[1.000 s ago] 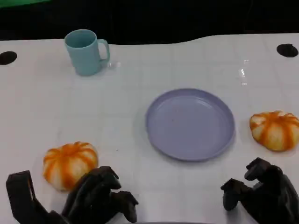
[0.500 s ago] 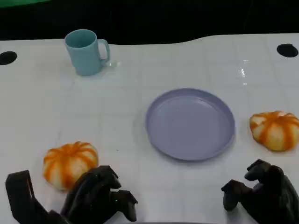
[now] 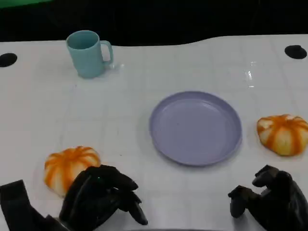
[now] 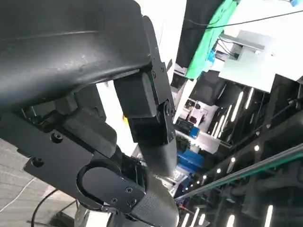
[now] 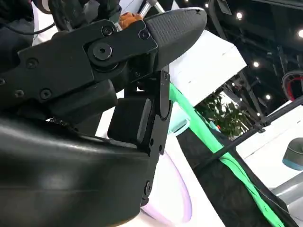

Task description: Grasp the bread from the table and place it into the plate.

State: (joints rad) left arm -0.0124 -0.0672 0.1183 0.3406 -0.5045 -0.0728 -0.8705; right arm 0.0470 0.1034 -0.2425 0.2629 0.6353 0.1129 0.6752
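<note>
Though empty with fingers curled, left hand (image 3: 98, 199) just beside bread (image 3: 70, 166), plate (image 3: 195, 127) apart.

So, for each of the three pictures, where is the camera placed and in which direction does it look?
Head view: from the robot's head or chest, looking down at the table, plate and two breads; both hands show.
Left wrist view: behind the left hand, looking past it into the room.
Right wrist view: behind the right hand, facing the plate's rim.
Shared: head and right wrist views both show the plate.
</note>
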